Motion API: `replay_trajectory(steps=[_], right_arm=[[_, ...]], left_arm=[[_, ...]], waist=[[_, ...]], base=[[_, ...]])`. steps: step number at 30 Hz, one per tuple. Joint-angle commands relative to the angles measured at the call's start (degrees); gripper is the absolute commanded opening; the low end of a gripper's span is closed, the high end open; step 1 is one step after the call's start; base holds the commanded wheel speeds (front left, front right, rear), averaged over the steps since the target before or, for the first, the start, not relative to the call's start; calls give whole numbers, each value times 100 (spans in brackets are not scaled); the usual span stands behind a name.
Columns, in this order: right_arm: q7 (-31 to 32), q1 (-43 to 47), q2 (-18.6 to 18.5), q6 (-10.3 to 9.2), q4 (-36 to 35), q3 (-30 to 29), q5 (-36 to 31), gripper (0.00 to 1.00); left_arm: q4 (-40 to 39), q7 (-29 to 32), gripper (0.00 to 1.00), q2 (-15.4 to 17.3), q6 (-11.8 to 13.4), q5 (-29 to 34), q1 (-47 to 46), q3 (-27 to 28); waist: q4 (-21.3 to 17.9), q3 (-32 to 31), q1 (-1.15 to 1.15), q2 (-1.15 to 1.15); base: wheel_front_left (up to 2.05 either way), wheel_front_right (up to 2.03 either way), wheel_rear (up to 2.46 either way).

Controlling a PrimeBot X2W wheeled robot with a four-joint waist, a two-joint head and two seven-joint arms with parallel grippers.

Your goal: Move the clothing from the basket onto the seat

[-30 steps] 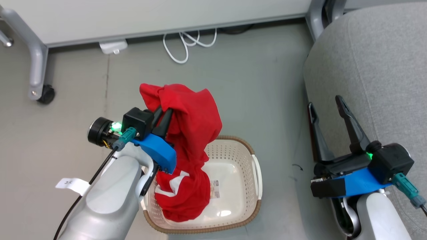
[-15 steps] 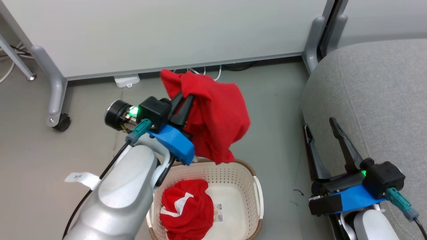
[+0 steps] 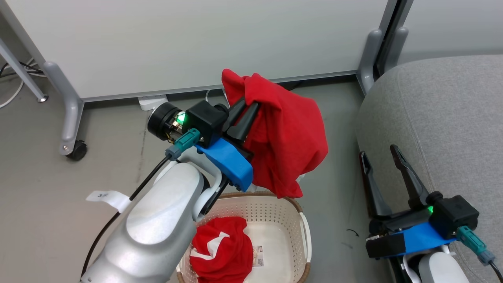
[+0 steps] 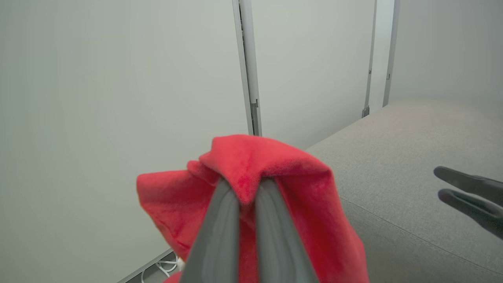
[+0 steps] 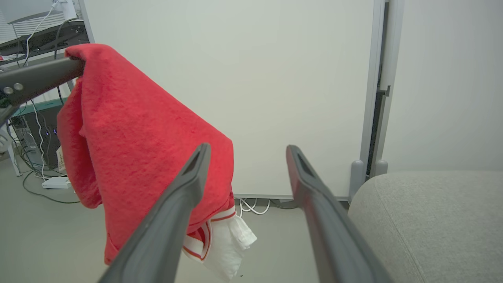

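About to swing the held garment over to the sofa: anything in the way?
Nothing visible does. The red garment hangs from the shut left gripper, with open floor across to the sofa. Only the open right gripper sits by the sofa's near edge, so pass clear of it.

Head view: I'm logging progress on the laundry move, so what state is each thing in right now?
basket: upright on the floor, partly unloaded.
lifted garment: hanging in the air above the basket.
second garment: crumpled inside the basket.
sofa: visible part bare of clothing.
left gripper: jaws shut on the lifted garment.
right gripper: jaws open, empty.
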Motion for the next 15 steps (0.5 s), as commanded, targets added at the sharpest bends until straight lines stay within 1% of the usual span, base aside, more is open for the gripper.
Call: replay_trajectory(steps=[1, 9, 14, 15], right_arm=[[-25, 50, -23, 3, -19, -23, -6, 100], [-25, -146, -23, 3, -81, 42, -95, 100], [-25, -351, -22, 3, -189, 227, -201, 100], [-24, -483, -22, 3, -271, 383, -254, 100]], left_arm=[[-83, 34, 0, 54, 10, -38, -23, -8], [-304, 127, 0, 127, 75, -54, 59, -49], [-343, 142, 0, 152, 98, -80, 77, -58], [-352, 144, 0, 153, 106, -91, 71, -65]], waist=[[5, 5, 0, -1], [-1, 26, 0, -1], [-1, 24, 0, -1], [11, 29, 0, -1]], base=[[0, 0, 0], [0, 0, 0], [0, 0, 0], [0, 0, 0]])
